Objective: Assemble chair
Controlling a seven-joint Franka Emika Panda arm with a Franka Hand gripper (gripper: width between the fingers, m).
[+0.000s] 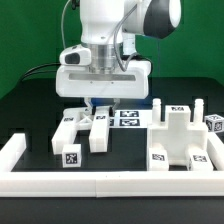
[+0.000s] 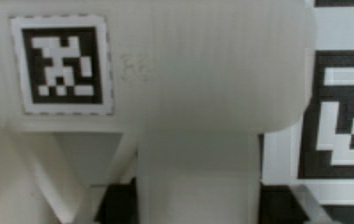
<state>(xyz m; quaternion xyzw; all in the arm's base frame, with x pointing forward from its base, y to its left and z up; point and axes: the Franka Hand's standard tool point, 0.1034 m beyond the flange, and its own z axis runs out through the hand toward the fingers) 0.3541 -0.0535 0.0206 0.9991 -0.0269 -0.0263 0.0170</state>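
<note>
Black counter [image 1: 25, 115] carries a loose chair block [image 1: 68, 148] nearest, with the chair seat [image 1: 180, 140] toward the exterior view's right. Behind, the hand [image 1: 95, 103] hangs low over a tagged piece [image 2: 192, 90]. It is grasping the piece. A crooked pinch could twist that piece off line.

The chair parts [image 1: 180, 140] are white, bearing black-and-white square tags [image 2: 64, 62]; the table [image 1: 125, 155] is black, the border rail [image 1: 100, 186] white, the arm [image 1: 110, 20] white, the backdrop [image 1: 25, 40] green.
</note>
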